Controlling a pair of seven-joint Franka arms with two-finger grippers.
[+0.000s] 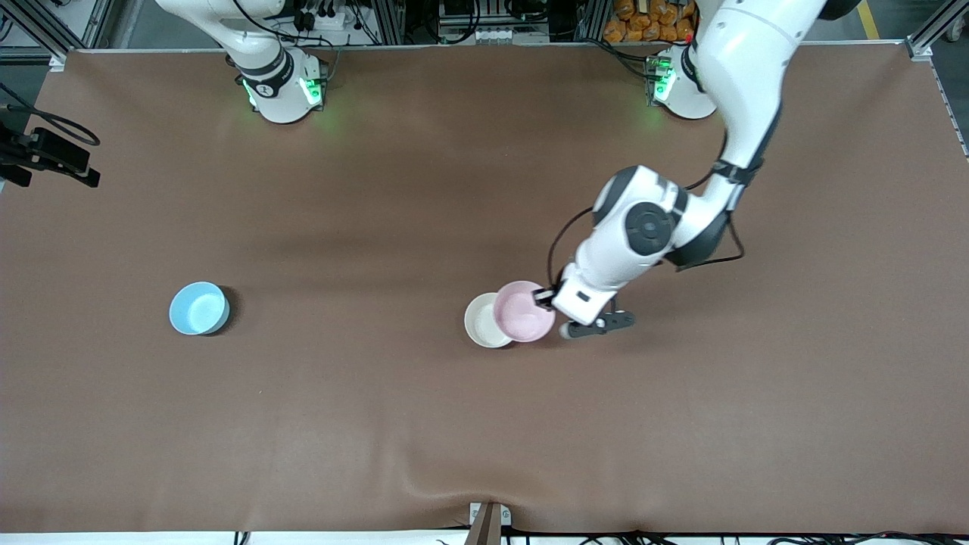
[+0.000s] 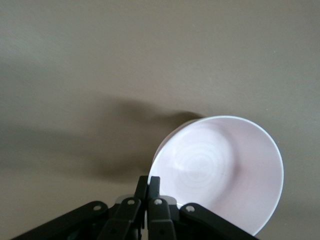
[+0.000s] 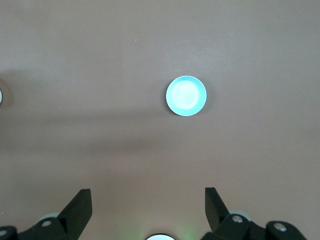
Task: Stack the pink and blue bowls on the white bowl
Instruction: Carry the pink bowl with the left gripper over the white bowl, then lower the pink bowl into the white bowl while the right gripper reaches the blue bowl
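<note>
**Pink bowl in the air, pinched by the left tool**

Left tool point(image 1: 546, 298) clamped on the rim of the pink bowl point(image 1: 523, 311), fingers point(image 2: 148, 192) pressed together on that edge in the left wrist view. Bowl sticking out from the tool toward the right arm's end of the desk point(image 1: 484, 424), mouth up, interior showing pale with faint rings. Hanging partly over the white bowl point(image 1: 482, 321), covering the side of it toward the left arm's end; the rest of the white rim peeking out beside it. Hard to say from the front view whether the two bowls touch or the pink one just floats above, probably slightly above given the shadow on the brown desk in the wrist view. White bowl sitting roughly mid-desk.

Blue bowl point(image 1: 198, 308) well apart from all that, alone toward the right arm's end of the desk, upright, about as near the front camera as the white one. Also visible from high up in the right wrist view point(image 3: 186, 96).

Right tool point(image 3: 148, 205) waiting up high over bare desk, fingers spread wide, nothing between them. Only the arm's base, lower links and gripper visible in the front view.
</note>
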